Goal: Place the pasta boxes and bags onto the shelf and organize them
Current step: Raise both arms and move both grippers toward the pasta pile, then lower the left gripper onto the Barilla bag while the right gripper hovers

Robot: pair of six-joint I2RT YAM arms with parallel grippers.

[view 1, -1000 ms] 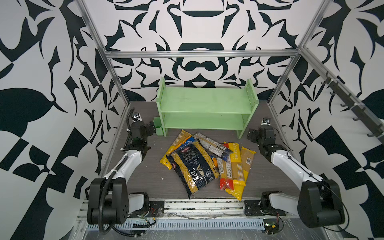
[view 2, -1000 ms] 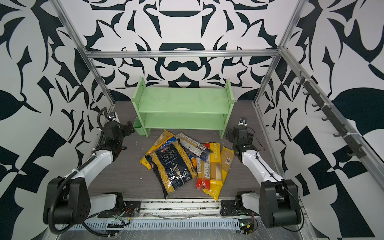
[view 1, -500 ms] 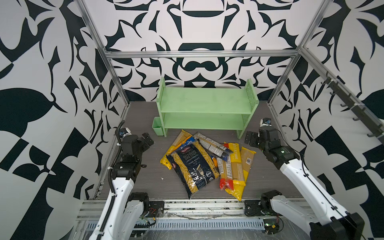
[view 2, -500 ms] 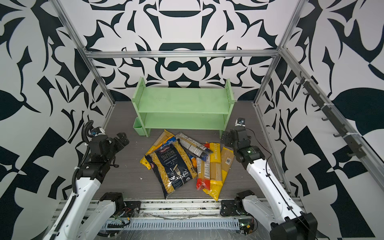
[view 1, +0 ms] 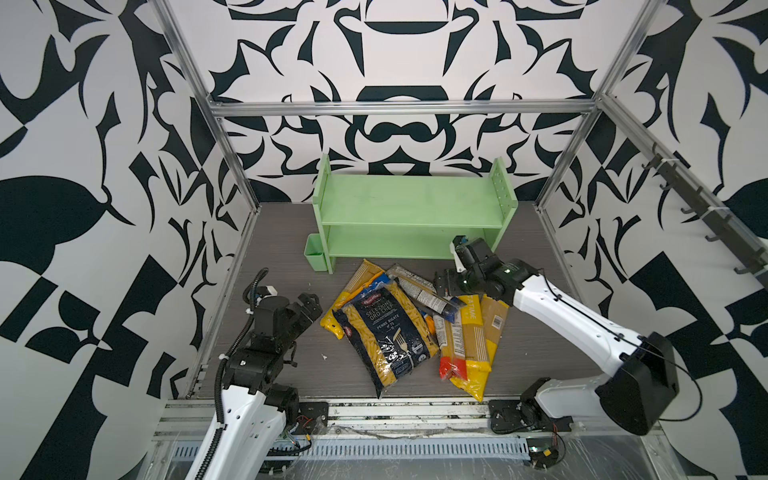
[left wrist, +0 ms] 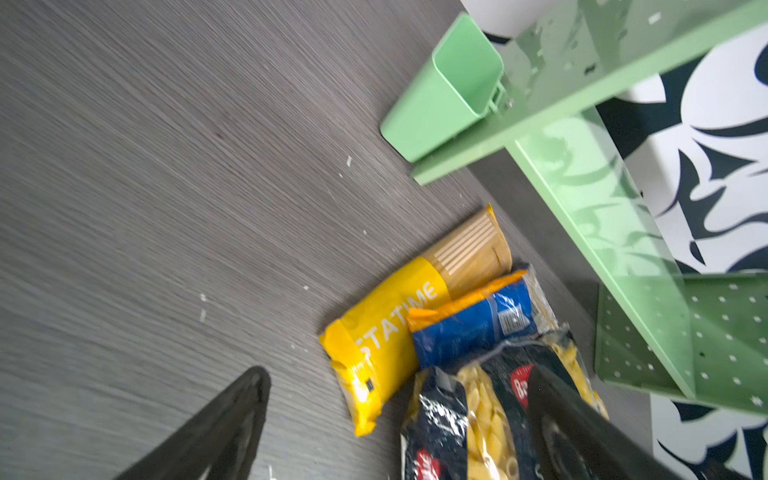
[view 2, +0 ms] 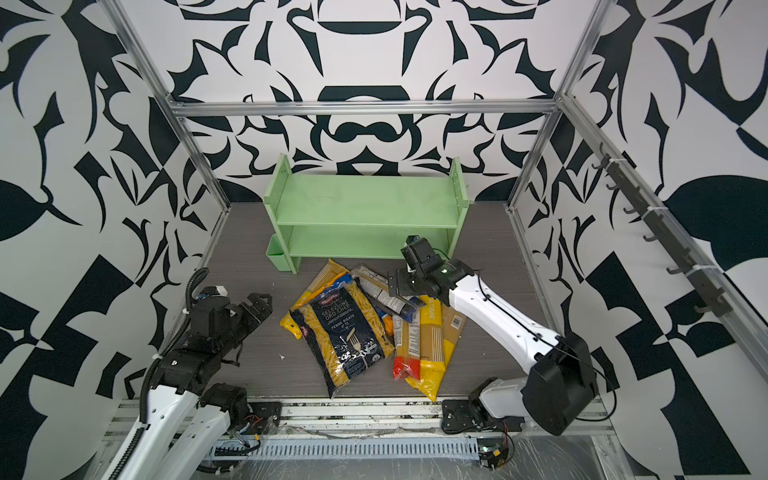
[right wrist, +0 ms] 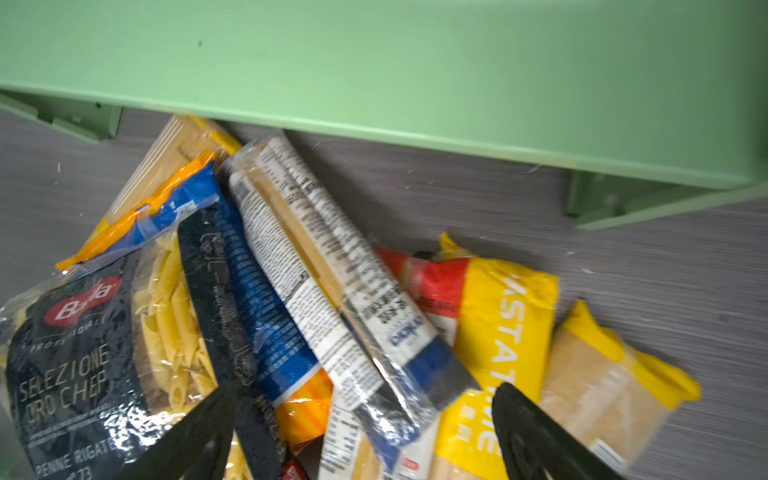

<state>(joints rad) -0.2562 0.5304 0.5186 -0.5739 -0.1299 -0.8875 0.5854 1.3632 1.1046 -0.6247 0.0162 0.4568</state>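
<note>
**Left gripper (view 1: 311, 305) and right gripper (view 1: 445, 284) both spread wide, holding nothing**

Seven pasta packs lie in one heap on the grey table (view 1: 282, 232), just in front of the pale green shelf (view 1: 407, 203). Two are wide bags and five are long narrow packs.

The black penne bag (view 1: 386, 332) lies uppermost on the left of the heap. It covers much of the blue-orange bag (left wrist: 465, 332) and the left yellow pack (view 1: 358, 279). The blue-ended pack (view 1: 422, 291) lies slantwise over the blue-orange bag and across the far ends of the red-ended pack (view 1: 451, 347) and the right yellow pack (view 1: 473, 353). The tan pack (view 1: 494, 318) lies at the heap's right edge.

The one shelf has two tiers, and one small green cup (view 1: 314, 257) sits against its left side panel. White crumbs (view 1: 324, 356) dot the table.

The left arm rises bent from the front rail. Its gripper is low and aimed at the heap's left edge, near the left yellow pack but apart from it.

The right arm stretches diagonally from the front right corner, with its wrist turned down. In both top views the wrist hides the far ends of the right yellow pack and the tan pack. Its gripper hangs above the blue-ended pack, close before the lower tier. In the right wrist view the fingers (right wrist: 195, 440) straddle that pack's blue end, and I cannot tell whether they touch it.
</note>
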